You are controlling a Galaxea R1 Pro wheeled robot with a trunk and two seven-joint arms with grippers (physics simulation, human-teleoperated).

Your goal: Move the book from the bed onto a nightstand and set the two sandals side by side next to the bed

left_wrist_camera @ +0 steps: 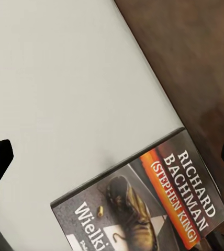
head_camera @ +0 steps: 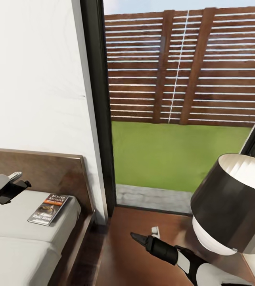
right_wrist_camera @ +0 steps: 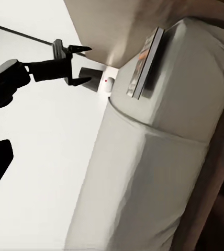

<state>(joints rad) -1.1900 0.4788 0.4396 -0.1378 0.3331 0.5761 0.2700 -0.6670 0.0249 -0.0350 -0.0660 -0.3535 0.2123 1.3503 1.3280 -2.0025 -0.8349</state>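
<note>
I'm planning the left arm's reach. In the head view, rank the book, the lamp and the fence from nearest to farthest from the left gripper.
1. The book, on the mattress beside the left gripper, toward the headboard corner.
2. The lamp, across the gap, at the right.
3. The fence, outside beyond the grass.

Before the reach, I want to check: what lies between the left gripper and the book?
Bare grey mattress lies between the left gripper and the book, as the head view shows.

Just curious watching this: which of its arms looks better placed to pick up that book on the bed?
Left. Its open left gripper hangs over the mattress near the book; the right gripper is off beside the bed.
</note>
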